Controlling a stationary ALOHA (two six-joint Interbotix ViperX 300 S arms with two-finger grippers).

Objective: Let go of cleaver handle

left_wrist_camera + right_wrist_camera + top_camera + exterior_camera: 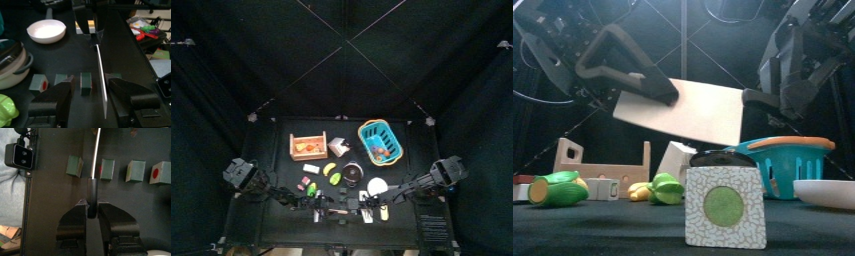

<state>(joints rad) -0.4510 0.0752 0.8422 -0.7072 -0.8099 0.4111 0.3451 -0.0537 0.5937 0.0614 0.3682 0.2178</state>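
Note:
A cleaver hangs in the air over the table's front, its broad pale blade (687, 108) level in the front view. My right gripper (92, 204) is shut on the black cleaver handle (93, 188), with the blade's thin edge (97, 153) running away from the jaws. From the other side comes my left gripper (93, 86), open. Its two fingers stand wide on either side of the blade (101, 70) and are apart from it. Seen from the front, the left gripper (640, 85) is at the blade's left end and the right gripper (780, 90) at the handle end.
On the table stand a wooden crate (600, 165), a teal basket (787, 160), a white bowl (47, 31) and a patterned box (724, 205) at the front edge. Green toy vegetables (560, 188) lie at the left. Several small green blocks (137, 170) stand in a row under the cleaver.

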